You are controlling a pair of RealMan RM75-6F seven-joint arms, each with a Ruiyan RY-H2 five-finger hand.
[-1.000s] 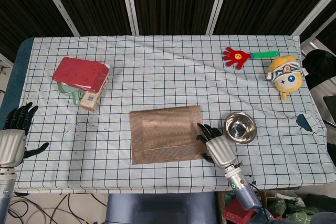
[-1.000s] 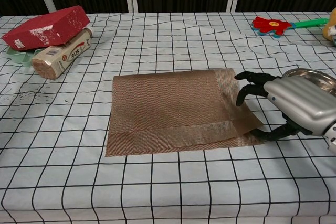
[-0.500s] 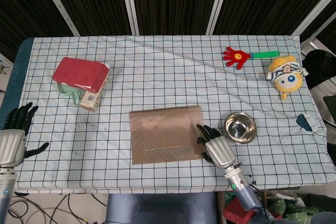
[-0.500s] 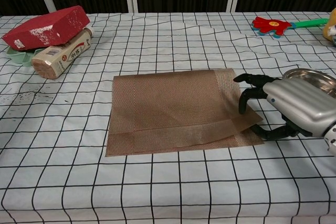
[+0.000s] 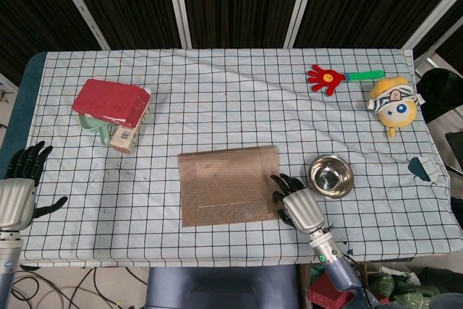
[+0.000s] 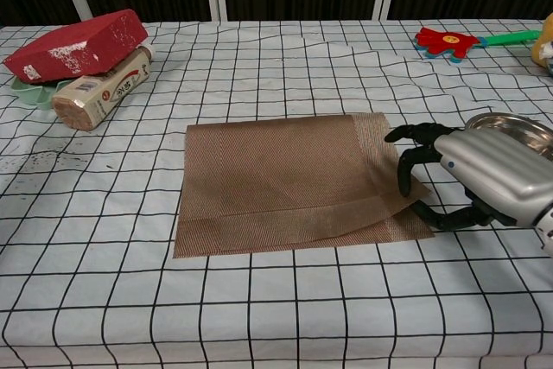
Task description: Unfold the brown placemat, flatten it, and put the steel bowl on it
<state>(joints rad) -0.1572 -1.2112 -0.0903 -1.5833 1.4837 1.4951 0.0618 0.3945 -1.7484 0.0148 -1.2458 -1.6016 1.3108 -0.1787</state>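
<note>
Brown placemat (image 6: 289, 181) lies still folded near the middle of the checked tabletop (image 5: 217, 99), its upper layer's front edge slightly raised at the right corner. The right hand (image 6: 484, 174) pinches that right edge, fingertips (image 6: 403, 186) on top and thumb at the corner below. The steel bowl (image 5: 330, 176) sits just beside this hand. The left hand (image 5: 20, 187) hangs off the tabletop's left edge, fingers spread, holding nothing.

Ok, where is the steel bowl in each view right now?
Head view: steel bowl sits right of centre, beside the right hand.
Chest view: steel bowl shows at the right edge, behind that hand.
Shared landmark: the brown placemat, left of the bowl.
</note>
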